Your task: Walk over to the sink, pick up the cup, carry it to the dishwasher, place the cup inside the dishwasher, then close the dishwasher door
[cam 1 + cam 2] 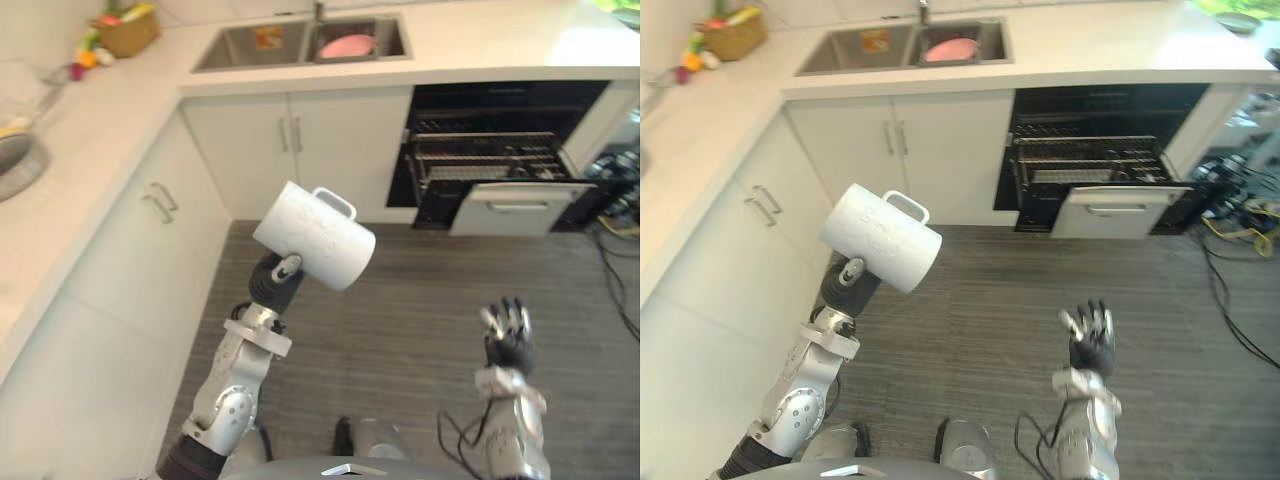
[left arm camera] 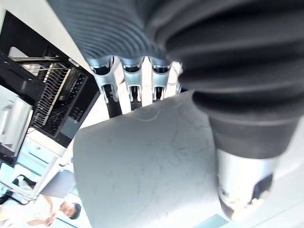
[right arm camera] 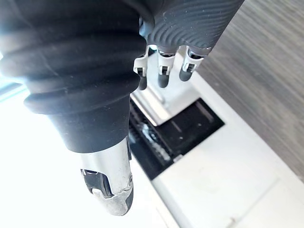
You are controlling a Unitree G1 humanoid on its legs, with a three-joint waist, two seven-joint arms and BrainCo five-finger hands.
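Observation:
My left hand (image 1: 276, 279) is raised over the floor, shut on a white cup (image 1: 314, 236) that lies tilted on its side, handle up. The left wrist view has the fingers (image 2: 134, 83) and thumb (image 2: 244, 183) curled round the cup (image 2: 147, 175). The dishwasher (image 1: 497, 160) stands open at the far right under the counter, its rack (image 1: 485, 155) pulled out and its door (image 1: 515, 207) partly down. The sink (image 1: 300, 42) lies beyond on the counter with a pink item (image 1: 347, 46) in it. My right hand (image 1: 508, 334) hangs open at the lower right, holding nothing.
White cabinets (image 1: 290, 150) run under an L-shaped counter (image 1: 90, 130) along the left and far sides. A basket of fruit (image 1: 125, 30) sits at the far left corner. Cables (image 1: 620, 230) lie on the floor right of the dishwasher. Grey wood floor (image 1: 420, 300) spreads between me and the dishwasher.

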